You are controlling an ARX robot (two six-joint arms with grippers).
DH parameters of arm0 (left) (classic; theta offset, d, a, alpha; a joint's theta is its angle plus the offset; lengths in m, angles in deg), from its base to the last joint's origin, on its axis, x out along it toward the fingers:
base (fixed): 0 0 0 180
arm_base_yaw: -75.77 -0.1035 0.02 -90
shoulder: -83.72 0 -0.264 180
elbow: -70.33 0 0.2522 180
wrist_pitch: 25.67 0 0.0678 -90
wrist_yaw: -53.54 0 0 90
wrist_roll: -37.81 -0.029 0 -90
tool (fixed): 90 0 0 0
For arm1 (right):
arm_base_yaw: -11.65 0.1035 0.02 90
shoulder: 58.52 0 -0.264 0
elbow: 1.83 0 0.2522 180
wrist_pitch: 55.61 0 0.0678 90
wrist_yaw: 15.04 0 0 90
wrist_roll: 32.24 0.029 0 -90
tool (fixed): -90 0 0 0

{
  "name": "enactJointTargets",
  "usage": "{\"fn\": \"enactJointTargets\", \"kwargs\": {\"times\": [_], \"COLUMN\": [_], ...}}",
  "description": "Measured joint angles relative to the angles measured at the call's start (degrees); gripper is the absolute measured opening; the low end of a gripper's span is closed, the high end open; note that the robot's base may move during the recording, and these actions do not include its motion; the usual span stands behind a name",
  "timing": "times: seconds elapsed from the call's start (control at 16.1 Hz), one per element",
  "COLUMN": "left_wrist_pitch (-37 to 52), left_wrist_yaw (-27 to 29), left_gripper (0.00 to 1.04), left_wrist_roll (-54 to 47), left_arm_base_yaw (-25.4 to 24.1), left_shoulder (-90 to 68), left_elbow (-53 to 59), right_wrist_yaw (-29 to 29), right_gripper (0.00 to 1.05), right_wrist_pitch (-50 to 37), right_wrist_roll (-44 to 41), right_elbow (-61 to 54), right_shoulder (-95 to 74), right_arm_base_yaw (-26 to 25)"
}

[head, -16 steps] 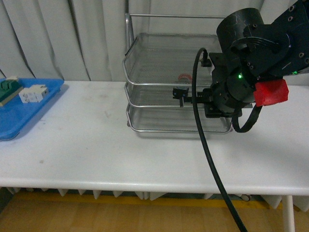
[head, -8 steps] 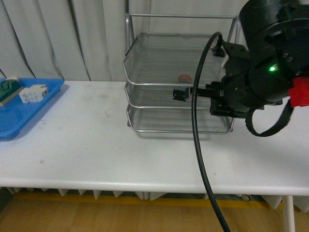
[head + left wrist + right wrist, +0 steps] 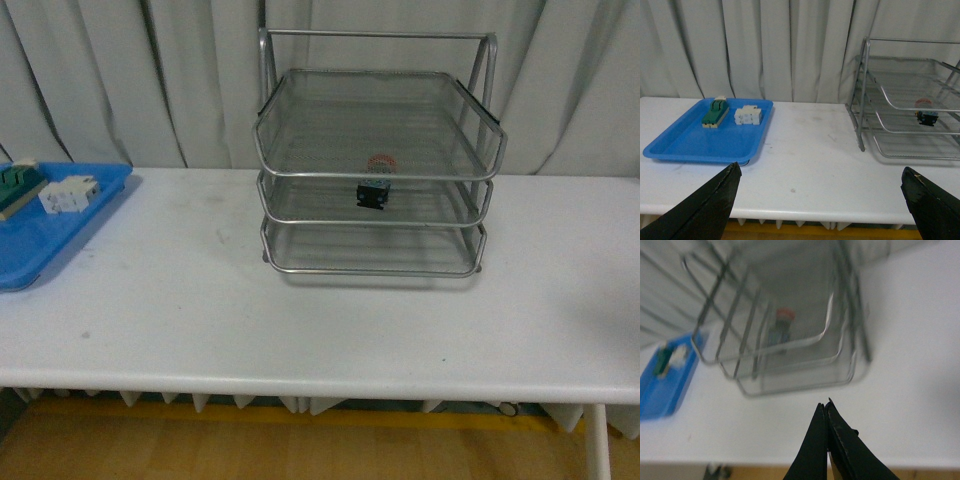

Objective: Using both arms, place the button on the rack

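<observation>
My right arm has gone out of the front view since half a second ago. My right pincer [image 3: 826, 410] is closed and empty above the bench [image 3: 330, 320]; my left pincer [image 3: 820, 200] is wide. Farther, the button [image 3: 374, 193] rests in the middle tray of the rack [image 3: 300, 215].

Readable text: none in any view | button [image 3: 374, 190]: no legible marking | rack [image 3: 375, 175]: bare wire mesh, no label | blue tray [image 3: 690, 142]: no lettering | white and green parts on it: too small to show print | right wrist view: blurred, nothing legible
</observation>
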Motion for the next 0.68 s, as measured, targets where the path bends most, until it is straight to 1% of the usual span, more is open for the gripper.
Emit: {"fn": "enactJointTargets", "kwargs": {"times": [0.06, 0.12, 0.25, 0.37, 0.5, 0.56, 0.68], "left_wrist_pitch": [0.02, 0.0, 0.02, 0.0, 0.0, 0.0, 0.0], "left_wrist_yaw": [-0.02, 0.02, 0.0, 0.0, 0.0, 0.0, 0.0], "left_gripper": [0.98, 0.98, 0.98, 0.98, 0.98, 0.98, 0.98], "left_wrist_roll": [-0.02, 0.0, -0.02, -0.02, -0.02, -0.02, -0.02], "left_arm_base_yaw": [0.0, 0.0, 0.0, 0.0, 0.0, 0.0, 0.0], "left_shoulder": [0.0, 0.0, 0.0, 0.0, 0.0, 0.0, 0.0], "left_elbow": [0.0, 0.0, 0.0, 0.0, 0.0, 0.0, 0.0], "right_wrist_yaw": [-7.13, -11.34, -11.32, -11.26, -11.37, -11.37, -11.37], "right_gripper": [0.02, 0.02, 0.02, 0.02, 0.02, 0.02, 0.02], "right_wrist_pitch": [-13.94, -20.81, -21.62, -20.72, -19.19, -16.9, -13.92], "right_wrist_roll": [-5.03, -11.78, -17.35, -19.69, -20.35, -20.79, -20.81], "right_elbow": [-8.28, -15.63, -24.37, -30.56, -32.13, -33.81, -35.41], "right_shoulder": [7.19, 14.58, 24.17, 29.44, 33.33, 37.81, 41.57], "right_arm_base_yaw": [-3.26, -4.07, -3.23, -3.34, -3.32, -3.32, -3.32]}}
